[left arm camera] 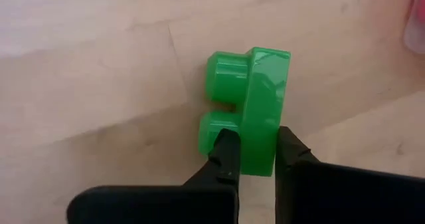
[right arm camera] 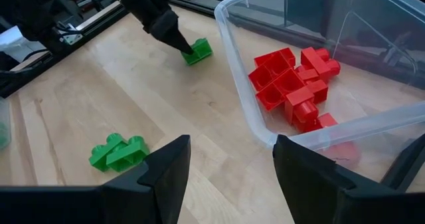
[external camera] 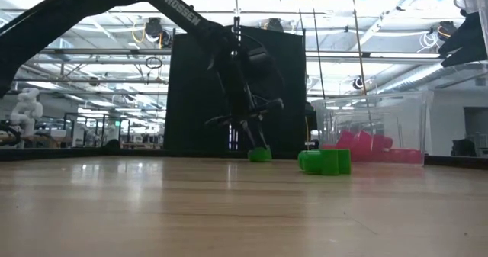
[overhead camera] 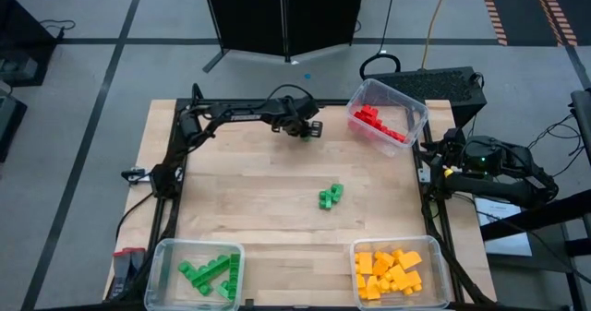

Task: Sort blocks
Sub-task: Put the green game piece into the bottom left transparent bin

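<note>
the left pincer (left arm camera: 254,159) has its jaws closed onto a small green studded plastic brick (left arm camera: 247,108) that sits on the pale wooden desk (overhead camera: 259,200), with the clear plastic bin of red bricks (overhead camera: 388,115) just off to one side of it. to do this lift well, i judge it should rise straight up and check the brick stays square between the fingers before swinging toward the clear bin of green bricks (overhead camera: 197,274), well away across the desk. the right pincer (right arm camera: 229,161) waits with jaws open beside the red bin.

Three clear bins (overhead camera: 388,117), two arms (overhead camera: 235,113), three loose green blocks (overhead camera: 330,196).
</note>
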Robot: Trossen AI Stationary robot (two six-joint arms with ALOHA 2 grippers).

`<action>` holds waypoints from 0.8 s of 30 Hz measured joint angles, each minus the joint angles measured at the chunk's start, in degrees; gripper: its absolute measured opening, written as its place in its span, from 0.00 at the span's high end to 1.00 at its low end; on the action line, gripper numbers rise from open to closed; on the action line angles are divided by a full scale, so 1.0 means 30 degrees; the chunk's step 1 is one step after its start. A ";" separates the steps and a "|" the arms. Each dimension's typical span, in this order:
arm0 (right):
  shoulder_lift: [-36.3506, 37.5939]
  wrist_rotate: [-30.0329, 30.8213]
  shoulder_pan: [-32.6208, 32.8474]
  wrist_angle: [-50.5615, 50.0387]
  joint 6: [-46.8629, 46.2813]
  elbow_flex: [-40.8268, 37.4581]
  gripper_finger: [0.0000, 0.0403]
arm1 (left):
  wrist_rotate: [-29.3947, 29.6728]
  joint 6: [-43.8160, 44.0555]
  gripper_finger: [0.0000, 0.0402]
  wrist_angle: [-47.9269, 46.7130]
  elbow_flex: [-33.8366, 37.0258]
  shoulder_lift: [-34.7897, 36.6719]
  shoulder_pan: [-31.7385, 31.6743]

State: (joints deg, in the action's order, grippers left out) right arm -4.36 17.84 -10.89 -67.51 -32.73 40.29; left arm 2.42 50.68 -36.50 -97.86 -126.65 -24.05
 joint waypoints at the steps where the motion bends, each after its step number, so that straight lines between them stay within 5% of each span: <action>1: 0.0000 -0.0003 0.0003 0.0000 0.0003 0.0000 0.48 | -0.0145 0.0000 1.00 -0.0151 -0.0072 0.0000 0.0075; 15: -0.0005 -0.0006 0.0001 -0.0003 -0.0002 0.0000 0.48 | -0.0870 -0.2325 1.00 -0.6793 -0.3868 -0.0051 0.2999; 21: 0.0000 0.0002 -0.0002 -0.0003 -0.0002 0.0000 0.48 | 0.2457 -0.2940 1.00 -0.7481 -0.5009 -0.0050 0.4202; 24: -0.0001 0.0002 -0.0001 0.0000 -0.0111 0.0000 0.48 | 0.2508 -0.3926 1.00 -0.6780 -0.5841 -0.0040 0.3813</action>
State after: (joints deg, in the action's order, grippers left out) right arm -4.36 17.85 -10.89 -67.51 -33.06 40.29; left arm 9.94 38.90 -56.84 -115.38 -126.77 -12.61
